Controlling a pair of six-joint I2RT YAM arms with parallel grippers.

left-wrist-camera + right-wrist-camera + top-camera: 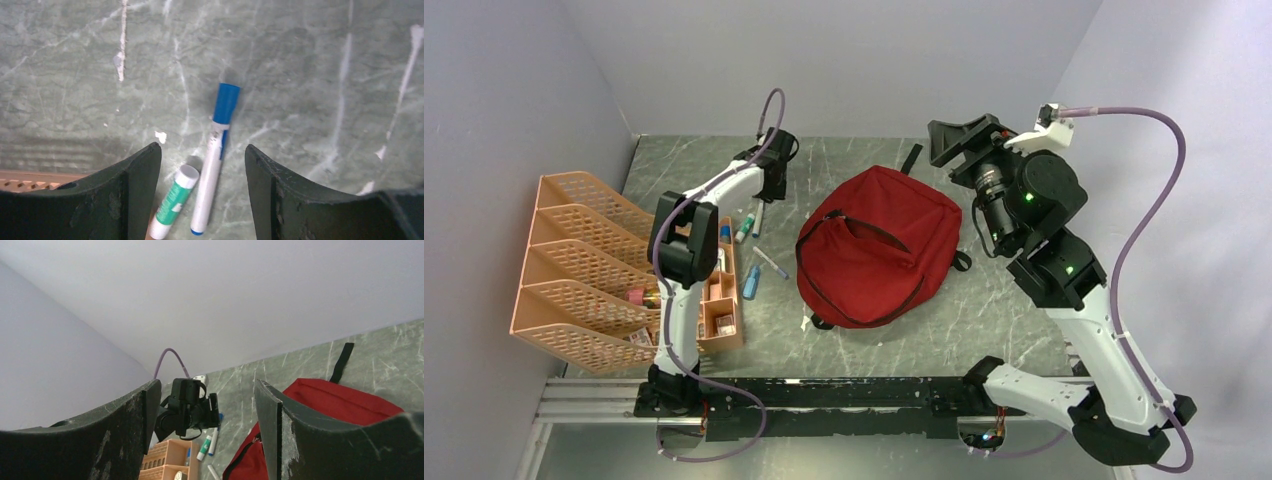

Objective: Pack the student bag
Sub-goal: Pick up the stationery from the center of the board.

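Reading labels first, we find none legible: the print on the white marker [214, 167] with the blue cap and on the green-and-white glue stick [174, 202] is too blurred.

We count one student bag [879, 245], red with a black zipper curving across it, lying flat at the middle of the worktop [1014, 320]. At its 9 o'clock lie four loose small items: the marker, the glue stick, a white pen [771, 262] and a stubby blue item [751, 282]. Further towards 9 o'clock stand one small orange tray [721, 338] and one orange mesh organiser [584, 260].

We see two hands. The left hand [202, 155] is spread and pinches nothing, with the marker and glue stick side by side on the worktop below its gap. The right hand [207, 390], at the bag's 1 o'clock, is spread too, empty and raised off the worktop.
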